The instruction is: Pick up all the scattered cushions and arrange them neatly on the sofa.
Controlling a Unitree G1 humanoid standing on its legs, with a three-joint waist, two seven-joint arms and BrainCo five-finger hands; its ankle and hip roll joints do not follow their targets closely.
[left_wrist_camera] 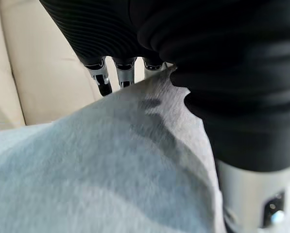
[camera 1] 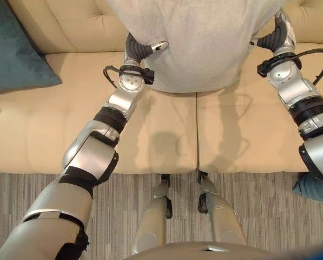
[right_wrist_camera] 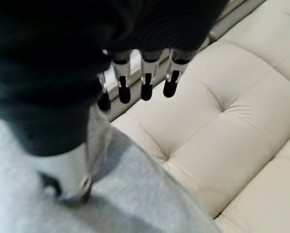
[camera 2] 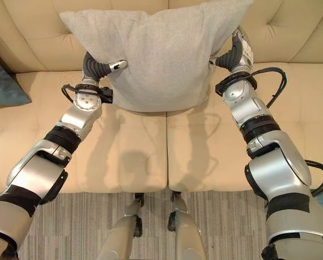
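Step in hand: While we had the grey cushion (camera 2: 158,51) between both hands, upright against the sofa backrest (camera 2: 31,32) and over the seam between the two seat pads, we judged the step to be placement, not pickup.
Left hand (camera 2: 99,67): we opened the fingers at the cushion's left edge, thumb lying on the front face and fingers (left_wrist_camera: 102,77) reaching behind the fabric, and the hand was releasing the cushion.
Right hand (camera 2: 234,54): we pressed against the cushion's right edge; its fingers (right_wrist_camera: 145,80) stood straight past the edge, and the thumb appeared to lie on the fabric.
Next move, as we judged it: finish releasing both hands evenly so it does not tip.
Cushion material: soft grey woven cloth, roughly square, plump, sagging slightly between our hands.
Sofa (camera 1: 242,130): cream, smooth, tufted in squares, firm-looking.
Other cushions: a teal cushion (camera 1: 12,51) leaned at the sofa's left end; a second teal piece (camera 1: 312,187) lay on the floor by the right arm, likely still to be collected.
Floor: striped grey carpet (camera 1: 20,189).
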